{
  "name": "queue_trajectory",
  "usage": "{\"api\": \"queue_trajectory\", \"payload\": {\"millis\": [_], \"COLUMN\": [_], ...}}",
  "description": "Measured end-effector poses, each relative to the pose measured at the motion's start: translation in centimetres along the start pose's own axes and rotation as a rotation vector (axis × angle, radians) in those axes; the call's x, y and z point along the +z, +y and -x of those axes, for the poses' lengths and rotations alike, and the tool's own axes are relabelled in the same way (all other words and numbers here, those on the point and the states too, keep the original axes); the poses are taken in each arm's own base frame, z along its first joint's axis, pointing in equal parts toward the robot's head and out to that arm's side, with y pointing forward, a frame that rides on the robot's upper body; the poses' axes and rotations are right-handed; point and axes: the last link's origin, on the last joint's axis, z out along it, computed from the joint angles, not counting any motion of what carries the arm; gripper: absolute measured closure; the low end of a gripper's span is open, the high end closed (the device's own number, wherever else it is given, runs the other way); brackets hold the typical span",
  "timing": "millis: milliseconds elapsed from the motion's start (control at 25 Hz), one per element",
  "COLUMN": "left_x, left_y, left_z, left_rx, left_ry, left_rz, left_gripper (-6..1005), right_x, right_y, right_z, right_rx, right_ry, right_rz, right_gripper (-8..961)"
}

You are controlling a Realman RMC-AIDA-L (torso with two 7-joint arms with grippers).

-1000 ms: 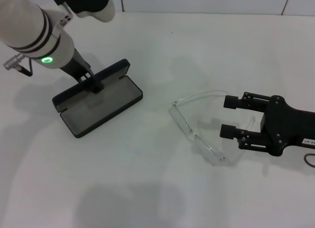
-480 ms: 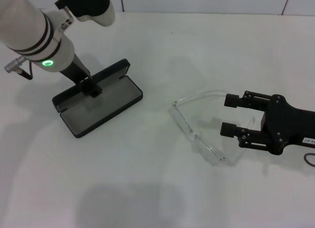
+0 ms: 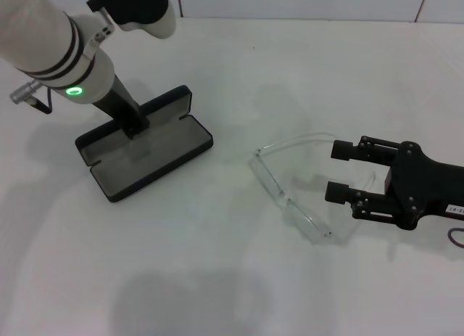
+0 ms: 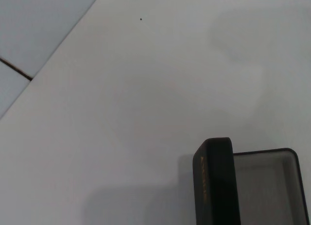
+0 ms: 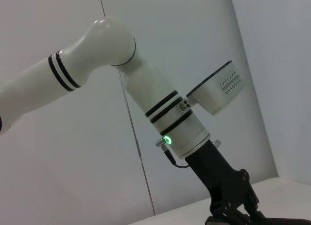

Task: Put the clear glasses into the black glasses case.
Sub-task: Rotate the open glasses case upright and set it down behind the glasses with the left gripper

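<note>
Right pincer (image 3: pixel 341 170): black, over the white worktop (image 3: pixel 239 278) at the right side, fingers spread wide with nothing between them; in the head view the upper fingertip appears just beside the far temple arm of the clear glasses (image 3: pixel 290 194), the lower fingertip appears inside the span of the two arms, contact not discernible. Clear glasses: transparent wraparound frame, lying on the worktop right of centre, lens front turned toward the case, both arms unfolded and reaching toward the right pincer. Black glasses case (image 3: pixel 145 151): open, on the worktop at the left, well apart from the glasses; grey-lined tray toward the robot, lid raised along the far edge. Left pincer (image 3: pixel 134 125): dark, at the end of the white arm with black bands and a green indicator light, set down at the case's lid edge; its fingers are slightly apart and closing. Writing: small orange lettering runs along the case lid (image 4: pixel 213 181) in the left wrist view, too small to read.
</note>
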Motion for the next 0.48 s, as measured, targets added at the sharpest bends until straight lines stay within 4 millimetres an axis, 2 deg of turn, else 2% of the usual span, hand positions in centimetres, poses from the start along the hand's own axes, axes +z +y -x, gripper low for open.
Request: {"api": "queue_trajectory", "payload": {"millis": [240,480], "left_x": [-0.5,-1.0], "left_y": [0.4,1.3], "left_z": [-0.8,-3.6], "left_rx": [0.077,0.249], "left_ry": [0.025,0.142], "left_rz": [-0.016,-0.068], "left_gripper": [773,793], "right_x": [0.0,0.1], "right_y": [0.0,0.1], "right_z": [0.0,0.0], "right_rx": [0.003,0.004], "right_ry": [-0.002,-0.005], "right_rz": [-0.002,0.004], "right_gripper": [269,269]}}
